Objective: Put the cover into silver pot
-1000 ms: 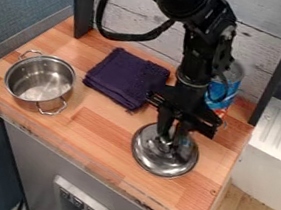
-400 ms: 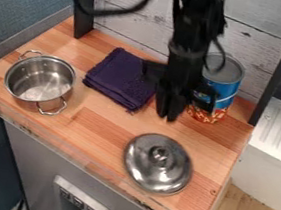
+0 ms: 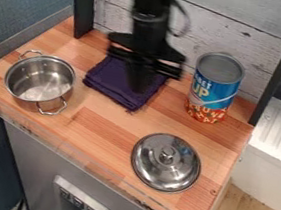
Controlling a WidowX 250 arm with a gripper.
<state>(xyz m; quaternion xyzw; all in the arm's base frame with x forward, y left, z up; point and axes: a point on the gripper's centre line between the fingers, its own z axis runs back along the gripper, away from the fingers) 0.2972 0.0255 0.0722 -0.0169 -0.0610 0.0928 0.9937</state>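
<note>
My gripper [image 3: 137,83] hangs over the folded dark cloth, between the pot and the can, apart from the lid. The round silver lid [image 3: 154,162] lies flat on the wooden counter toward the front right, its knob facing up. At the left of the counter stands the silver pot [image 3: 39,80], uncovered, with a handle at its back left and another at its front right. Its inside shows bare metal.
A purple folded cloth [image 3: 115,90] lies below my gripper. A blue and red can [image 3: 214,89] stands at the back right. The counter [image 3: 95,132] has a clear low guard [image 3: 61,149] along its front edge.
My gripper has left the lid, rising and moving back and to the left over the cloth. The lid has shifted slightly from where it was, and the can has come into fuller view.
</note>
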